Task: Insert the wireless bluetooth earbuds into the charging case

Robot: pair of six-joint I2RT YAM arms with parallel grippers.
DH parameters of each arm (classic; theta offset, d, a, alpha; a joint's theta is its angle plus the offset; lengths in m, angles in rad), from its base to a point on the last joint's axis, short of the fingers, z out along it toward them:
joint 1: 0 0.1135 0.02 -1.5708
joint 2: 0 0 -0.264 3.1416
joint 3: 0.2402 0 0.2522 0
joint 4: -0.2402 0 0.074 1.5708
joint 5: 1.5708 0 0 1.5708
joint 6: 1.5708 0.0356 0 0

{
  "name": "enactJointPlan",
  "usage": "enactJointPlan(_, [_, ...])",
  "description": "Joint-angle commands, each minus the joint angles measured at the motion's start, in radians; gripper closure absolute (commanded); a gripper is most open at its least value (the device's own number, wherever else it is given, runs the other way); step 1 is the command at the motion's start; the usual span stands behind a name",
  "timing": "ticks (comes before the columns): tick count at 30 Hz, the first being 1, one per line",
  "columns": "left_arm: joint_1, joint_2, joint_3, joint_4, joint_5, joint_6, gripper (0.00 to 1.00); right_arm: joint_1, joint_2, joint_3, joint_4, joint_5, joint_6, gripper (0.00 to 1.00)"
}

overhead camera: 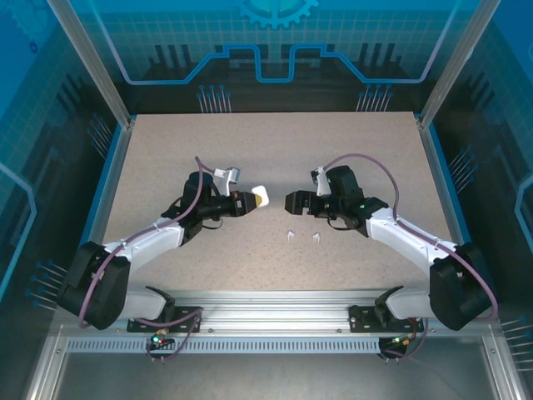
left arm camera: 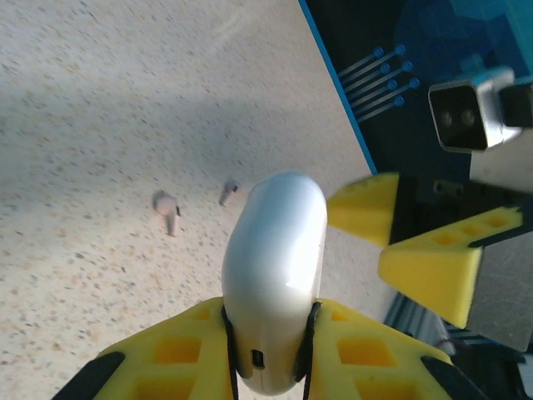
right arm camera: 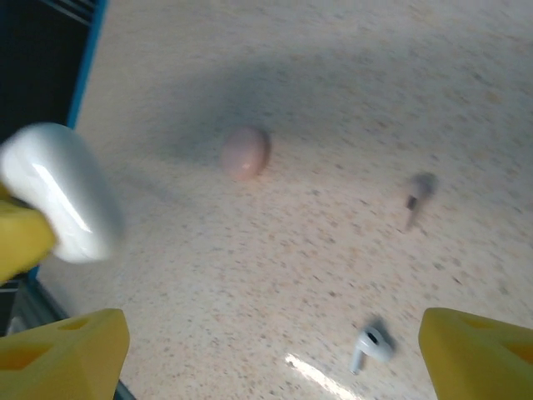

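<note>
Progress is slight: the left claw (overhead camera: pixel 244 202) grips the white charging case (overhead camera: pixel 260 197) above the surface (overhead camera: pixel 166 150). The right claw (overhead camera: pixel 291 202) gapes wide and empty. Two white earbuds (overhead camera: pixel 289 235) lie loose nearby, none inserted.

In your right wrist view the white case (right arm camera: pixel 58 192) is a blurred smear, and the pinkish lump (right arm camera: pixel 245 152) is too soft to identify. The left earbud (right arm camera: pixel 416 196) is blurred too. From above, both earbuds (overhead camera: pixel 290 235) are small but white. Your left wrist view shows the case's lower end.
</note>
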Motion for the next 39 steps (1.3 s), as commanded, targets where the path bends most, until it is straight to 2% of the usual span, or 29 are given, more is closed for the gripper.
enactJointPlan(1, [0.004,0.028,0.052,-0.008,0.110,0.015,1.00,0.002,0.022,0.022,0.122,-0.100,-0.065,0.10])
enactJointPlan(10, [0.003,0.054,0.065,0.011,0.122,0.001,1.00,0.037,0.137,0.126,0.135,-0.135,-0.074,0.12])
enactJointPlan(19, [0.002,0.054,0.069,0.023,0.117,-0.006,1.00,0.064,0.194,0.151,0.125,-0.122,-0.093,0.14])
enactJointPlan(34, [0.002,0.000,0.059,0.040,0.121,-0.015,1.00,-0.042,0.218,0.045,0.144,-0.119,-0.086,0.17])
enactJointPlan(39, [0.002,0.001,0.050,0.048,0.115,-0.012,1.00,-0.047,0.145,0.024,0.125,-0.156,-0.085,0.18])
